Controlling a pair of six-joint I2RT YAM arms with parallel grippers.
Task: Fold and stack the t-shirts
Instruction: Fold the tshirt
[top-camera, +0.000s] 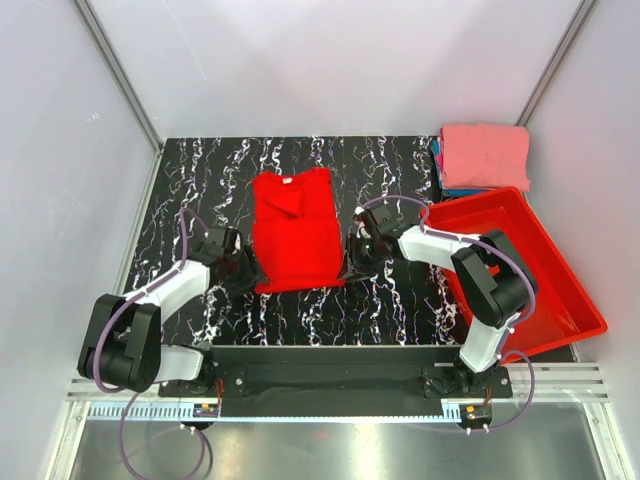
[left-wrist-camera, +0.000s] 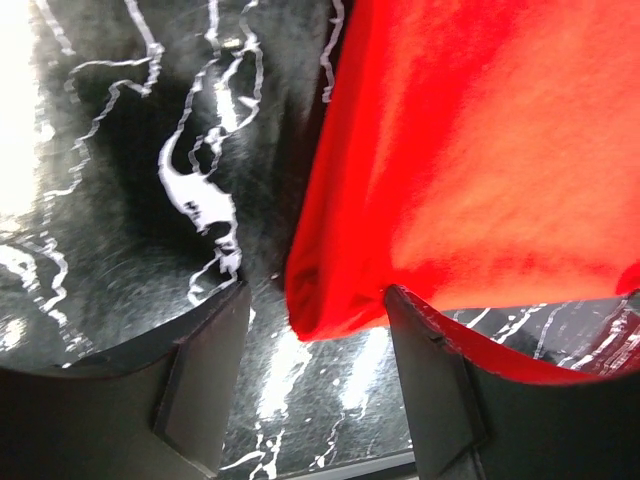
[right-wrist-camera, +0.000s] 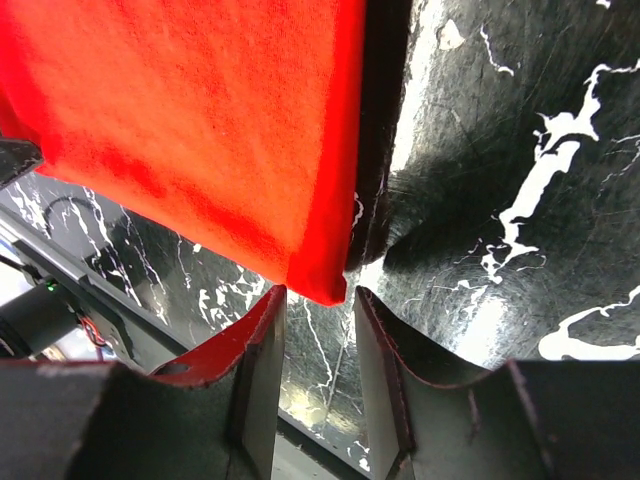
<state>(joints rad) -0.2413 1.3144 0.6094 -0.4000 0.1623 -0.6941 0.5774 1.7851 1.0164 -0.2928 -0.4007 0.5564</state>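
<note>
A bright red t-shirt (top-camera: 295, 235) lies folded into a rectangle in the middle of the black marbled table, collar at the far end. My left gripper (top-camera: 245, 268) sits at its near left corner. In the left wrist view the jaws (left-wrist-camera: 318, 295) stand open, and the shirt's corner (left-wrist-camera: 470, 150) lies loose just beyond the tips, brushing the right finger. My right gripper (top-camera: 352, 262) is at the near right corner. Its jaws (right-wrist-camera: 318, 295) are open too, and the folded corner (right-wrist-camera: 190, 120) hangs free just ahead of the gap. A salmon-pink t-shirt (top-camera: 485, 155) tops a folded stack with blue t-shirts (top-camera: 440, 165) beneath, at the back right.
A rigid red plastic bin (top-camera: 560, 280) stands tilted at the right edge of the table, close to the right arm's elbow. Pale walls and metal rails close in the table on the left, back and right.
</note>
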